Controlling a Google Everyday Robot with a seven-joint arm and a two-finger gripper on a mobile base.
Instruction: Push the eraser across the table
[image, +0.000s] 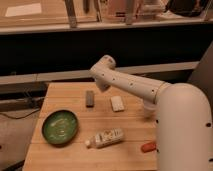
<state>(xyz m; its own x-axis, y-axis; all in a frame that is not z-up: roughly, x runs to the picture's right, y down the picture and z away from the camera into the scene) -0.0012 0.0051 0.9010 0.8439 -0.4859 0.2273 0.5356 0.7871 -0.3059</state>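
Presently, in the single camera view: gripper (101, 86) positioned at upper centre of frame, tucked beneath the white arm's (131, 84) elbow joint, fingers drawn fully together and gripping nothing, just right of and slightly above the eraser (90, 98). Eraser lying flat in upper-left-centre portion of the table (75, 162), long axis running away from the camera, apart from the gripper, contact not evident. White block (117, 103) just right of the eraser, near but not touching. Green plate (60, 127) at lower left; bottle (105, 138) lying on its side at lower centre; orange-red piece (148, 147) at lower right, partly behind the robot's body. White cup (148, 105) partly hidden by the arm at centre right. Risks, as judged: a descent too far right likely to catch the white block instead of the eraser; a push off the eraser's centre likely to spin it rather than slide it; a push toward lower left liable to run it into the plate; a push toward the far edge liable to send it off. Surface: pale wooden planks, level. Room: dark panel behind the table, shelf or counter above it, cable on floor at left.
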